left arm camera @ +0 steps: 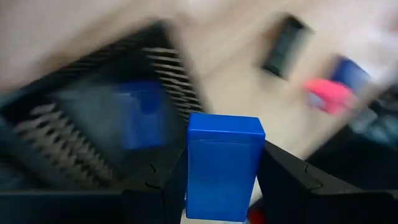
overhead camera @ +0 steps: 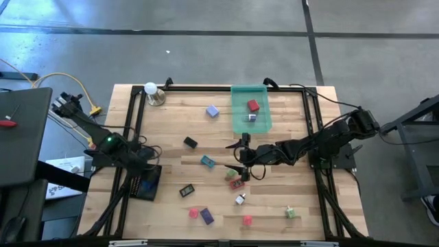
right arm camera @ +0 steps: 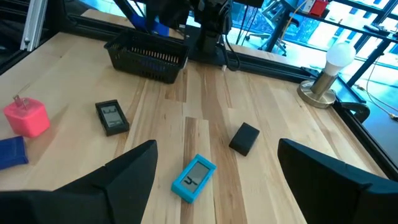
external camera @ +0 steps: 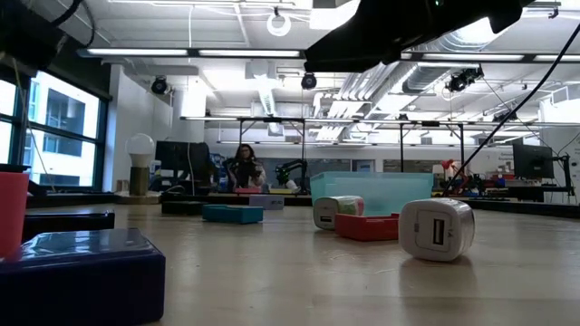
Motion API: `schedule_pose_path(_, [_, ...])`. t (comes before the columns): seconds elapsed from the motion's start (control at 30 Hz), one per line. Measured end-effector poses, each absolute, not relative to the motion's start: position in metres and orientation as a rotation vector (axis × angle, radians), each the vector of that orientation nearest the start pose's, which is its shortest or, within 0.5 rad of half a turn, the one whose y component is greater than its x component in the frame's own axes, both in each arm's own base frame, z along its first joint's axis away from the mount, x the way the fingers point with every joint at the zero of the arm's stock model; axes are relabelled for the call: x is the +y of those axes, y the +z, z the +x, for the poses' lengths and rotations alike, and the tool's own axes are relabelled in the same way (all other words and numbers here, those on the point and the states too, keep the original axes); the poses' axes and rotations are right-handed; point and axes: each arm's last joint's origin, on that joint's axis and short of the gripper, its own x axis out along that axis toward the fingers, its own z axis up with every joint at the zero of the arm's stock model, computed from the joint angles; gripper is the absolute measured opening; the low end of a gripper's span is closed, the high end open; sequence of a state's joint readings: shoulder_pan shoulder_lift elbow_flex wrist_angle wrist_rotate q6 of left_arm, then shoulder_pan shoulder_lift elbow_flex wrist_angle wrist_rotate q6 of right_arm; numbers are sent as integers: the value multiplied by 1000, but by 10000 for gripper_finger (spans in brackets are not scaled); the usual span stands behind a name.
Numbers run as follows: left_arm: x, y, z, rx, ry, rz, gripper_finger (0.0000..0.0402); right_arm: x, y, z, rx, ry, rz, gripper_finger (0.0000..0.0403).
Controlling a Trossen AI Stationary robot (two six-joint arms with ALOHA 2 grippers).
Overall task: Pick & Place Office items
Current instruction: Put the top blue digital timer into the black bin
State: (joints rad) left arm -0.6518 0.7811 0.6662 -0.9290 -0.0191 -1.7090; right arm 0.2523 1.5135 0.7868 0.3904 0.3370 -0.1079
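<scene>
My left gripper [left arm camera: 224, 186] is shut on a blue block [left arm camera: 224, 165], above the black tray [left arm camera: 81, 137] at the table's left edge, in which another blue piece lies. In the right wrist view the blue block [right arm camera: 157, 26] shows under the left arm, over the black tray [right arm camera: 148, 57]. My right gripper [overhead camera: 240, 156] hovers open over the middle of the table and holds nothing. A teal piece [right arm camera: 194, 177] and a black block [right arm camera: 244, 138] lie flat on the wood ahead of its fingers. More office items lie scattered near the table's near edge. My left gripper pinches the blue block by two opposite sides [left arm camera: 255, 180], one finger [left arm camera: 286, 186] on each. The block stands out beyond the fingertips, lifted clear above the black tray. The gripper slants downward.
The translucent green tray [overhead camera: 250, 127] stands at the far middle with a red piece [overhead camera: 253, 106] and a grey one inside. A white ball lamp [overhead camera: 152, 90] stands at the far left corner. A black frame [overhead camera: 312, 116] rims the table. A black block lies between the two trays.
</scene>
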Motion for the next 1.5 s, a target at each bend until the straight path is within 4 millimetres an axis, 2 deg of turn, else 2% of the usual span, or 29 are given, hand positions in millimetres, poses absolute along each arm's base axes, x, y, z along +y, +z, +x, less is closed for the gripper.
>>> schedule_pose_path(0.2, [-83, 233, 102, 1158, 507, -1186, 158, 70, 218, 310, 326, -67, -200, 320])
schedule_pose_path(0.37, [-89, 224, 101, 1209, 670, -1203, 158, 70, 218, 310, 326, -67, -199, 320])
schedule_pose_path(0.67, [-99, 206, 111, 1274, 817, -1109, 158, 70, 218, 310, 326, -68, -198, 320])
schedule_pose_path(1.2, [-106, 192, 118, 1344, 874, -1014, 173, 70, 217, 309, 339, -67, -202, 320])
schedule_pose_path(1.5, [-105, 191, 119, 1347, 918, -1043, 175, 70, 217, 309, 341, -67, -202, 320])
